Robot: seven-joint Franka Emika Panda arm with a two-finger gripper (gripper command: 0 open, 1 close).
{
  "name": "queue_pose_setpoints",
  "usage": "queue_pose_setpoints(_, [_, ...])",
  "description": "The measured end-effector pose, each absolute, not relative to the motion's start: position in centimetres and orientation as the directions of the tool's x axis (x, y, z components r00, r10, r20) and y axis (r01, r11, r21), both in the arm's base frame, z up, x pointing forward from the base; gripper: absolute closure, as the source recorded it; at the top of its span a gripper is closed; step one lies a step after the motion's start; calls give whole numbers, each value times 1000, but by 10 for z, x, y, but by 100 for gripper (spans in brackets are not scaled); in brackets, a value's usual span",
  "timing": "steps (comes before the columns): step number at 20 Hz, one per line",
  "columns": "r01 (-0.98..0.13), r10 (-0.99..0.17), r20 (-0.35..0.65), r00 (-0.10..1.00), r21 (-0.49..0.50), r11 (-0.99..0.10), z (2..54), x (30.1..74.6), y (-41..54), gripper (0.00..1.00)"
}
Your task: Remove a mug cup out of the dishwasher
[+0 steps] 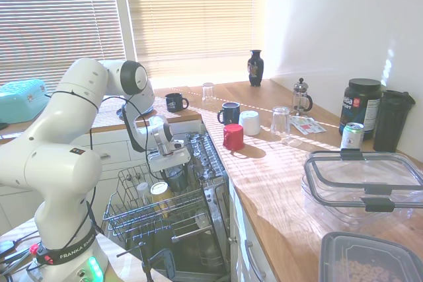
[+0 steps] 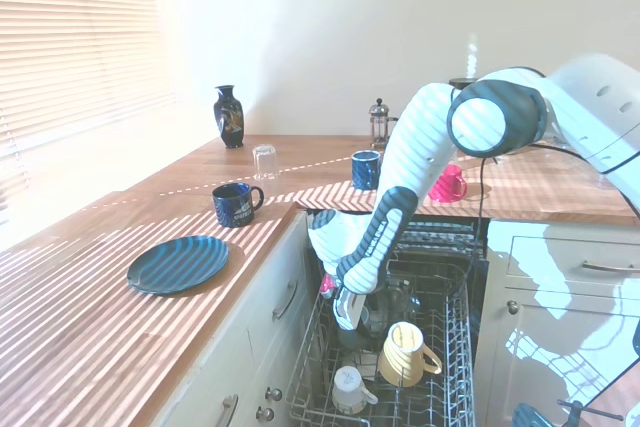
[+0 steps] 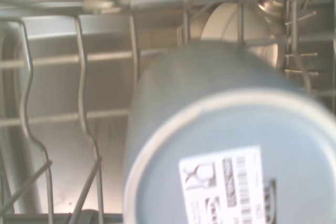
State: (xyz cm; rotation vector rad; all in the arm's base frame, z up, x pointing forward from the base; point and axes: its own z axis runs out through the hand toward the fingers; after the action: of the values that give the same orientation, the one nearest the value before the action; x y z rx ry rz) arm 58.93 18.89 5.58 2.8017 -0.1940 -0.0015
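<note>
mug cup [image 1: 176, 177] in dishwasher [image 1: 198, 229] rack | end effector [image 1: 173, 163] above (close)

- The dishwasher [image 2: 440, 247] stands open, its wire rack [image 1: 142, 212] pulled out and open from above.
- A yellow mug [image 2: 405, 354] and a white cup [image 2: 350, 387] crowd the rack near the gripper [image 2: 345, 319].
- In the wrist view, rack wires [image 3: 84, 114] stand close beside the grey-blue mug cup [image 3: 220, 145].
</note>
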Motion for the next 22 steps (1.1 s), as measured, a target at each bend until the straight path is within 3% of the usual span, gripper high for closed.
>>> queue_pose_setpoints(22, [-104, -115, -11, 993, 343, -934, 23, 595, 183, 100])
